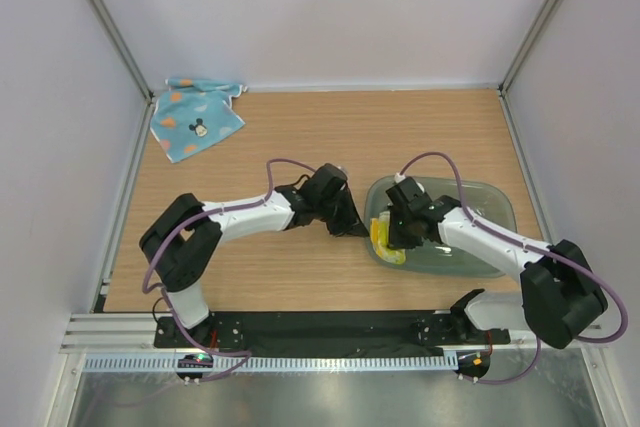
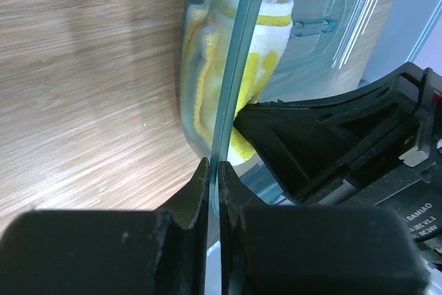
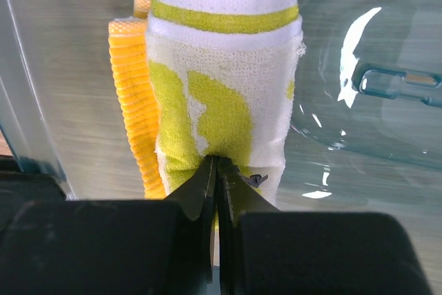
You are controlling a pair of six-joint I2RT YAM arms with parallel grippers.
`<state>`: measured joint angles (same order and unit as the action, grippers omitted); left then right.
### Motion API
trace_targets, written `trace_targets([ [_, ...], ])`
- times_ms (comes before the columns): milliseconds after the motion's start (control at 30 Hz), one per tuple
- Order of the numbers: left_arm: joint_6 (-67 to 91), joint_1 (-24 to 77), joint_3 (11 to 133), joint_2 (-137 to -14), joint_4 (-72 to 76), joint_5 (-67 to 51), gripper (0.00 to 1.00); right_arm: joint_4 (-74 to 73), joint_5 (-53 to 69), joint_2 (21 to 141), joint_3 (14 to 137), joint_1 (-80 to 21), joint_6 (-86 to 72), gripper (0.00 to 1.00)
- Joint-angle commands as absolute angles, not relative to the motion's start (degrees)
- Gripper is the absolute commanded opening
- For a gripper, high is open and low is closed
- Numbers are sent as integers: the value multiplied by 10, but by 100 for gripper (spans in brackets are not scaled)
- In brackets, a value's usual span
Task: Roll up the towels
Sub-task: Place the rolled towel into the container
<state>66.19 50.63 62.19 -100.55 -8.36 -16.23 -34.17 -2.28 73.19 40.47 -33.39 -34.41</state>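
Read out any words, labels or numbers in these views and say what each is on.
"DAMIAO": white print on the black housing, lower right of the left wrist view.
Smaller print just below it: too blurred to read.
blue towel: a cartoon face and spots, no words.

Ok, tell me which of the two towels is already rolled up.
The yellow towel with green print, a tight roll inside the clear bluish plastic tub. The light blue spotted towel lies unrolled in the far left corner.
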Motion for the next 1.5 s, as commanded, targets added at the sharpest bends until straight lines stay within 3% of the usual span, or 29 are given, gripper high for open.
trace_targets([
  [0,673,520,633,-1034,-97,-140,5,-314,-24,753,409,-343,-350,2],
  [300,745,533,607,-1027,-73,-123,2,-362,-126,831,486,-330,-326,2],
  [700,777,544,613,-1047,-43,-126,1,-362,-134,841,517,-296,-300,2],
  [800,779,545,620,-1054,-40,-127,1,-390,-127,817,522,-296,-300,10],
  [867,780,544,621,-1056,-39,-129,1,-419,-135,792,528,-295,-302,24],
  [967,780,544,627,-1064,-33,-130,1,-474,-157,769,545,-295,-304,36],
  [1467,747,541,681,-1107,-37,-149,2,-572,-218,703,600,-295,-308,45],
])
